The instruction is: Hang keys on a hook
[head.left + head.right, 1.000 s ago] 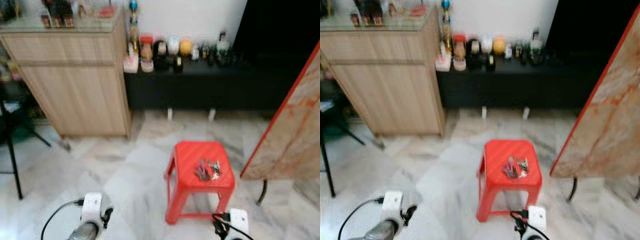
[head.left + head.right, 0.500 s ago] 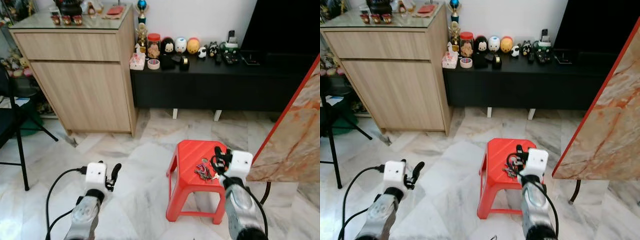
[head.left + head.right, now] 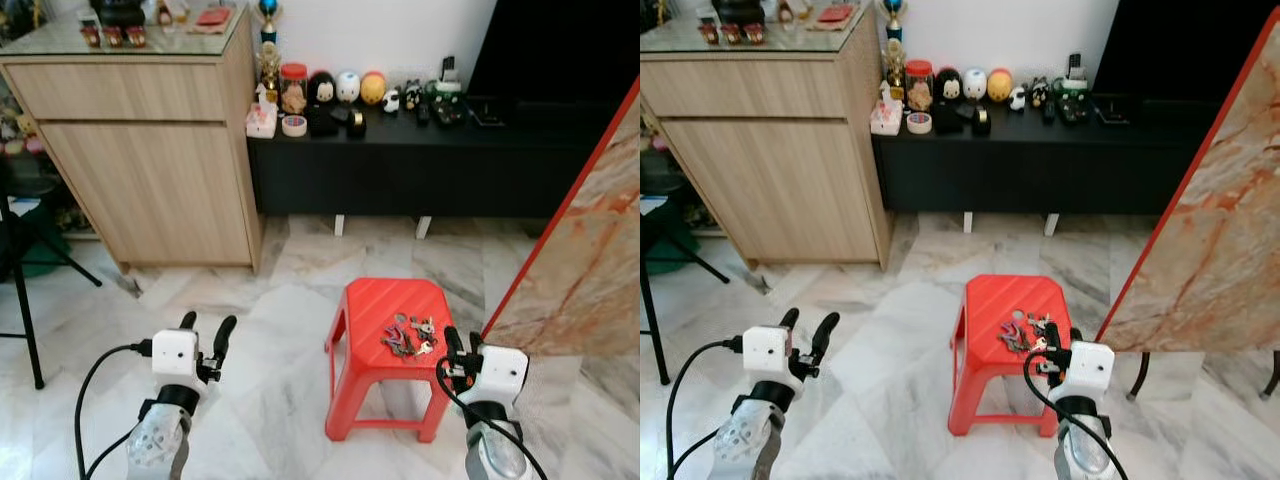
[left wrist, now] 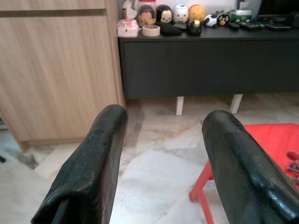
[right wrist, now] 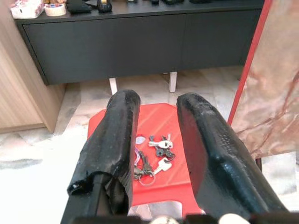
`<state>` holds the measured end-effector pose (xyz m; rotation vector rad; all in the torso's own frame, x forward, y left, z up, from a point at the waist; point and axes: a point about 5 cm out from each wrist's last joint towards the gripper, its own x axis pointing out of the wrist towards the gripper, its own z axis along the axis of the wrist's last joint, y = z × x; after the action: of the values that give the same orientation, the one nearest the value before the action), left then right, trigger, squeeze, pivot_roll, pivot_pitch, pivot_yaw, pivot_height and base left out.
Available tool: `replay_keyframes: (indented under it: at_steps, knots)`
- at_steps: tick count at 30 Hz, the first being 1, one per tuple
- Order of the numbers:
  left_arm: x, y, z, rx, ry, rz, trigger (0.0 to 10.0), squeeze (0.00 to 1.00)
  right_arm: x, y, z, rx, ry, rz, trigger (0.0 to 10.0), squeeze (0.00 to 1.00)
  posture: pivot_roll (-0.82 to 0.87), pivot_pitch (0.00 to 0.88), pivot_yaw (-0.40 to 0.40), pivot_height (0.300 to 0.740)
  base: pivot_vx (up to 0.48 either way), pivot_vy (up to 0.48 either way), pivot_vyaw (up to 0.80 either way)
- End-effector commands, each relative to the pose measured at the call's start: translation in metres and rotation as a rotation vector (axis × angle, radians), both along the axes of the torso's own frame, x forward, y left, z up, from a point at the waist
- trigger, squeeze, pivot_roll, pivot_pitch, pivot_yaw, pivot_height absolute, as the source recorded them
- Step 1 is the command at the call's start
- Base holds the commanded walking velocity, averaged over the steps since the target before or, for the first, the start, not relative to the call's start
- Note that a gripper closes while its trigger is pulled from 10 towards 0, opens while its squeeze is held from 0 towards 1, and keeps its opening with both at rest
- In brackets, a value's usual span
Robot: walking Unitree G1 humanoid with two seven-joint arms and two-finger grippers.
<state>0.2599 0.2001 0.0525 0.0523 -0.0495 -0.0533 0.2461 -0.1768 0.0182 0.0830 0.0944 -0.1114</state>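
Keys lay loose in a small heap on top of the red stool, just ahead of and below the right gripper, whose two black fingers stood spread with nothing between them. The left gripper hovered well off to the other side of the stool, likewise released and empty, over bare marble floor.

Trouble seemed most likely at the pickup. The bunch was flat and splayed (several keys and rings fanned out), so fingers closing from above might pinch a single key and let the rest dangle, or skid the heap across the smooth plastic toward the stool's edge. The stool looked light; a hard downward push might tip or shift it. No hook could be made out beyond the gripper, so the hanging spot remained uncertain.
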Motion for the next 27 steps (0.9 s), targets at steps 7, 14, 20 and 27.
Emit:
replay_keyframes:
  at_steps: [7,14,20,27]
  knots:
    - [0.006,-0.001,0.009,-0.046,0.01,-0.02,10.0,0.0,0.005,0.002,0.011,0.004,-0.018,-0.014,10.0,0.0,0.05,0.0,-0.062,0.74,0.072,0.0,0.0]
    - [0.005,-0.001,0.011,-0.054,0.018,-0.034,10.0,0.0,0.007,0.004,0.012,0.022,-0.013,-0.012,10.0,0.0,0.05,0.0,-0.061,0.74,0.275,0.0,0.0]
    - [0.006,-0.002,0.013,-0.058,0.022,-0.031,10.0,0.0,0.011,0.002,0.016,0.033,-0.015,-0.023,10.0,0.0,0.05,0.0,-0.064,0.74,0.284,0.0,0.0]
    - [0.007,-0.004,0.015,-0.063,0.024,-0.035,10.0,0.0,0.012,0.004,0.015,0.031,-0.001,-0.009,10.0,0.0,0.05,0.0,-0.07,0.74,0.282,0.0,0.0]
